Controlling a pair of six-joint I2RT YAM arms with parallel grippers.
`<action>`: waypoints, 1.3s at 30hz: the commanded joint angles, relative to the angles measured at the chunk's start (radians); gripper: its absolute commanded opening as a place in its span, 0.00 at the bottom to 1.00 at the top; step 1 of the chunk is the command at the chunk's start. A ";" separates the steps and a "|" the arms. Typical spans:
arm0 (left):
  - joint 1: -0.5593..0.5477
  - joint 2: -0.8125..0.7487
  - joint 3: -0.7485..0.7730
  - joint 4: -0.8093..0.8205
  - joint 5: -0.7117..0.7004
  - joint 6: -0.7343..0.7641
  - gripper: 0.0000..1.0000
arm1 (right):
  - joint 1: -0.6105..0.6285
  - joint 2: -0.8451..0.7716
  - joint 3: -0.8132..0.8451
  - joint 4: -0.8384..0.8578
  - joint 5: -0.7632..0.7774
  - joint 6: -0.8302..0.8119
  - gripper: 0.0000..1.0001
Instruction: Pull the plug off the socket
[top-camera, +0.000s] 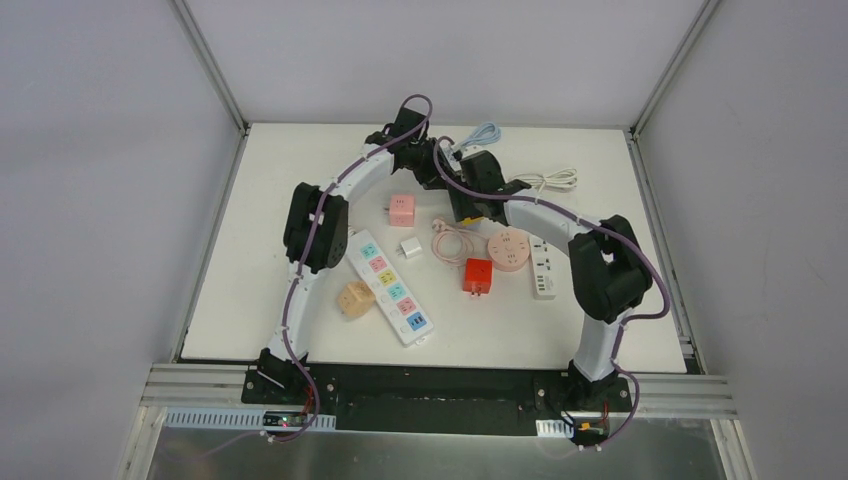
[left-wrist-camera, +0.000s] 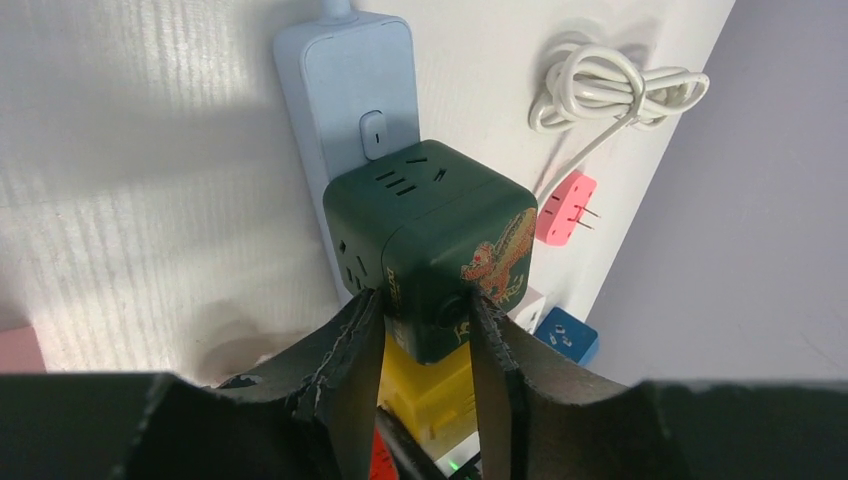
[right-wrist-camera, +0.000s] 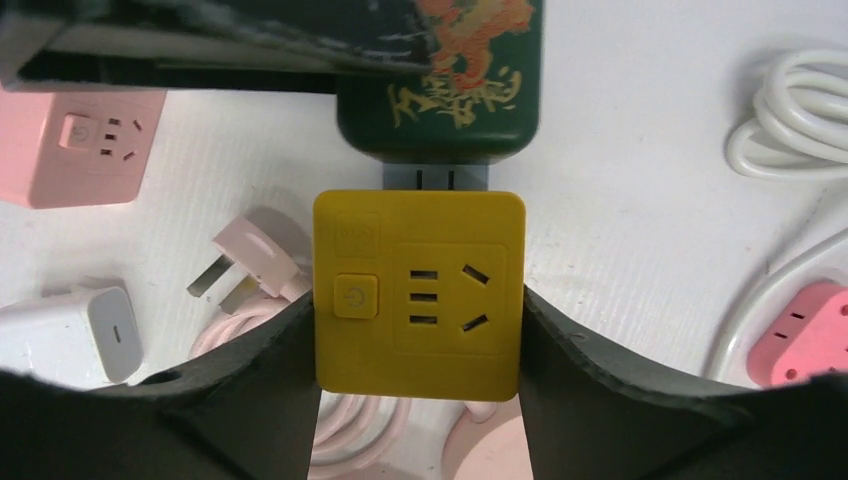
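Note:
A dark green cube plug (left-wrist-camera: 430, 250) with a gold dragon print sits on a pale blue power strip (left-wrist-camera: 345, 90) just below the strip's switch. My left gripper (left-wrist-camera: 425, 310) is shut on the green cube's near corner, one finger on each side. Just in front of it a yellow cube socket (right-wrist-camera: 420, 290) is held between the fingers of my right gripper (right-wrist-camera: 420, 320), which is shut on its two sides. The green cube (right-wrist-camera: 440, 90) is just beyond the yellow one, with a sliver of blue strip (right-wrist-camera: 435, 178) between them. Both grippers meet at the table's far middle (top-camera: 455, 180).
A coiled white cable (top-camera: 550, 180) lies to the far right. A pink cube (top-camera: 402, 209), white charger (top-camera: 411, 247), pink cable (top-camera: 455, 240), round pink socket (top-camera: 509, 249), red cube (top-camera: 477, 275), white strip (top-camera: 543, 268), long multicoloured strip (top-camera: 390, 285) and beige cube (top-camera: 354, 298) fill the middle.

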 joint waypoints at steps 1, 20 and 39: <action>-0.023 0.067 -0.007 -0.150 -0.044 0.055 0.27 | -0.079 -0.149 0.034 0.116 0.021 -0.035 0.00; -0.021 0.063 -0.037 -0.139 -0.039 0.063 0.25 | -0.092 0.012 0.160 -0.007 -0.349 0.300 0.00; -0.021 0.108 -0.010 -0.174 0.024 0.079 0.27 | -0.046 -0.049 0.103 0.131 -0.040 0.055 0.00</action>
